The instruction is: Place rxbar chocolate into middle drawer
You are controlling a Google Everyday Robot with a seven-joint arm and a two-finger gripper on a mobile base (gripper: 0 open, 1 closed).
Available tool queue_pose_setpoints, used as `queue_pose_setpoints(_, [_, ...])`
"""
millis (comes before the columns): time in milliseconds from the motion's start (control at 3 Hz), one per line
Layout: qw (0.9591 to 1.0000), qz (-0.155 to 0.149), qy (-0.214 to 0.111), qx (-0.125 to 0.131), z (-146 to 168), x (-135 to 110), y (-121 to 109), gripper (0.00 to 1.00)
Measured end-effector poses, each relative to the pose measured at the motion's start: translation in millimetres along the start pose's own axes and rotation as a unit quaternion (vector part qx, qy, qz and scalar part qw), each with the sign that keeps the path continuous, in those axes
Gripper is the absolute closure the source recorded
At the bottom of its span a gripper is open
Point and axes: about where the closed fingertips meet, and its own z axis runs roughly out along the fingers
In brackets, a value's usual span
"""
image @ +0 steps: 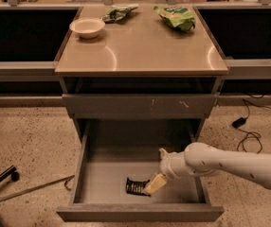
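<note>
The middle drawer point(135, 213) is pulled out wide below the counter. The rxbar chocolate point(134, 187), a black wrapper with white lettering, lies flat on the drawer floor near the front. My gripper point(153, 185) reaches in from the right over the drawer's right wall. Its tip is low, right at the bar's right end. Part of the bar is hidden behind it.
The closed grey drawer front with white scratch marks point(140, 106) is just above the open drawer. On the counter top point(140, 48) sit a white bowl point(87, 27), a green snack bag point(176, 17) and a darker bag point(119, 13). A black cable point(242, 123) lies on the floor at right.
</note>
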Motion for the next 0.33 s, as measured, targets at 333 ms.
queue_pose_setpoints(333, [0.9995,-0.005,-0.018,0.025,-17.5,-0.5,-12.1,0.00])
